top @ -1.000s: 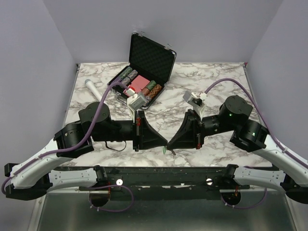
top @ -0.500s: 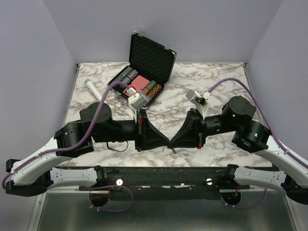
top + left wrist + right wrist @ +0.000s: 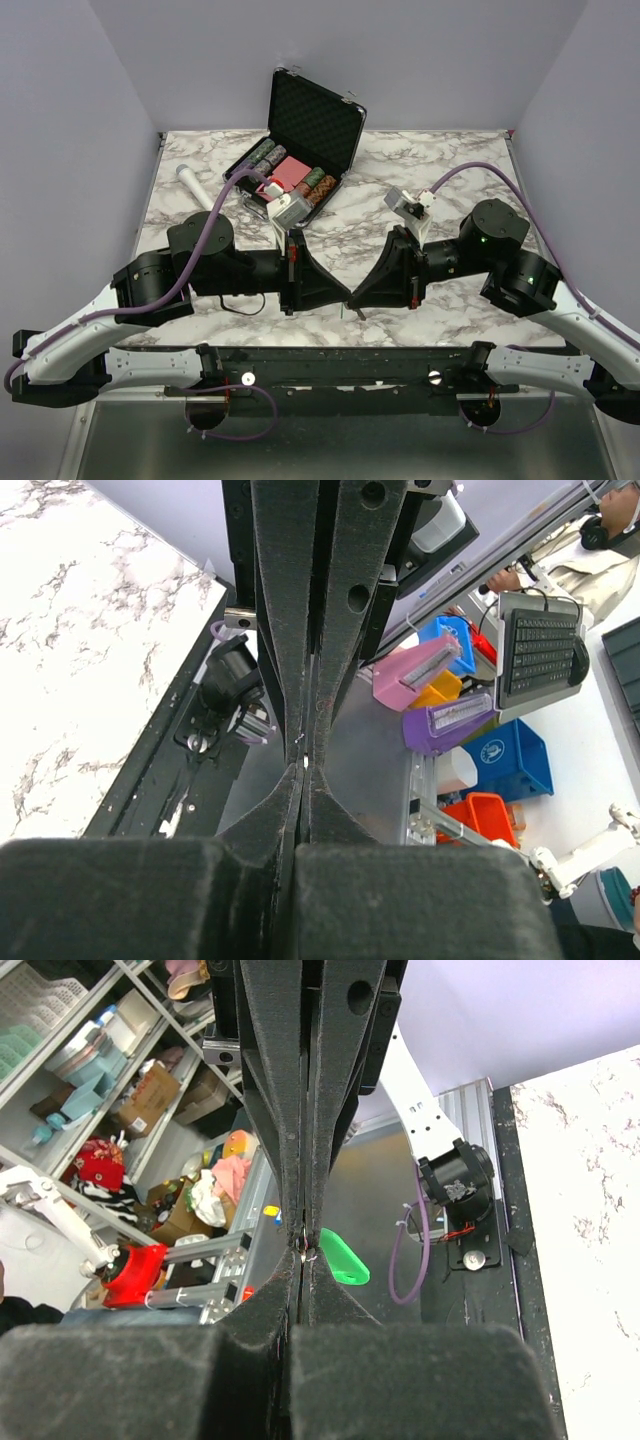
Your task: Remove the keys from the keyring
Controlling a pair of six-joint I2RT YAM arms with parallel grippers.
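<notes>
My two grippers meet tip to tip above the table's near edge: left gripper [image 3: 343, 294], right gripper [image 3: 357, 297]. Both are shut. In the left wrist view my left gripper [image 3: 303, 766] shows a tiny metal glint of the keyring [image 3: 304, 763] at its closed tips. In the right wrist view my right gripper [image 3: 303, 1251] pinches the same thin keyring [image 3: 304, 1253]. The bright green key piece [image 3: 343, 1257] hangs free just right of those tips. In the top view a thin green piece and a grey piece dangle below the tips.
An open black chip case [image 3: 318, 120] with poker chips stands at the back centre. A white cylindrical microphone [image 3: 194, 186] lies at the back left. The marble table [image 3: 450, 160] ends at a black front rail [image 3: 340, 360] just below the grippers.
Both grippers stay shut and tip to tip. The meeting point has not moved; the dangling pieces still hang below it.
</notes>
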